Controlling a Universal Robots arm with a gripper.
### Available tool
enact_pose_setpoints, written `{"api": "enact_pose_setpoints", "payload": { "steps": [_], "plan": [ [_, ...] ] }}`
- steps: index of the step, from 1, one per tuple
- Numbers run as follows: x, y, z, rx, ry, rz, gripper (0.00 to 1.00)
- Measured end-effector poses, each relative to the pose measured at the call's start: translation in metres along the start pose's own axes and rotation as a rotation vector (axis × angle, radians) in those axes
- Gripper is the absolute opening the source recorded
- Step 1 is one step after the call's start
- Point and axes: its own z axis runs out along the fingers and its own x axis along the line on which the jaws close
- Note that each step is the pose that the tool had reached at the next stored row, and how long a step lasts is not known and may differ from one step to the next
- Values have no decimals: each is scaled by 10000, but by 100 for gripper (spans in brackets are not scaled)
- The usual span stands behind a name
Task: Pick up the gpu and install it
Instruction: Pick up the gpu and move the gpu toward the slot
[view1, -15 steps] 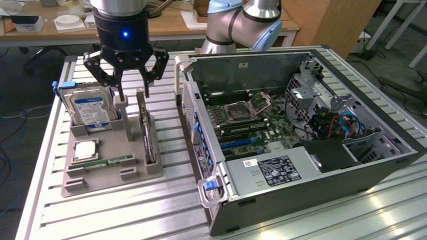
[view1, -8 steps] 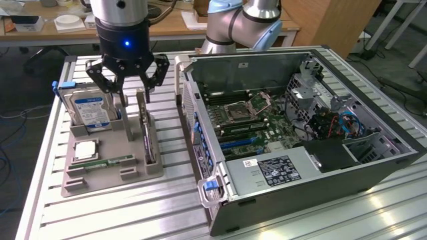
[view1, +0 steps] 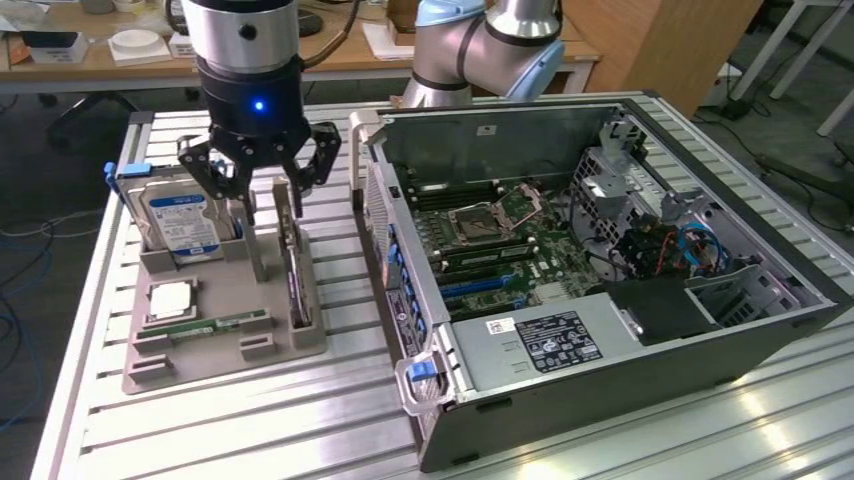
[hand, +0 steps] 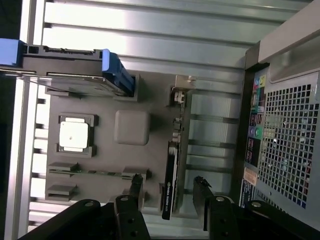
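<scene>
Black metal fingers (hand: 136, 184) stand spread wide on the gripper (view1: 263, 190). The gpu (view1: 296, 272) stands on edge right under them, slotted upright in a grey holder tray (view1: 200, 365). Through the wrist camera, the card's thin edge runs between the two fingers with a gap on each side, so nothing is pinched and the card sits in its slot.

In the same tray, toward the exterior view's left, a silver hard drive (view1: 180, 220) with a blue label stands upright in a blue-cornered bracket. In front of it a square processor chip (view1: 171, 300) lies flat in its pocket, and a narrow green RAM stick (view1: 220, 325) lies just beyond that.

To the exterior view's right, close beside the tray, a computer case (view1: 601, 340) lies on its side with the panel off. Its green motherboard (view1: 514, 240) faces up. Tray and case both rest on a slatted aluminium table (view1: 267, 430).
</scene>
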Motion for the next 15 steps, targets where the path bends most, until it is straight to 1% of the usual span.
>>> {"api": "enact_pose_setpoints", "payload": {
  "steps": [15],
  "plan": [
    [-14,-14,271,-2,-1,0,53]
  ]
}}
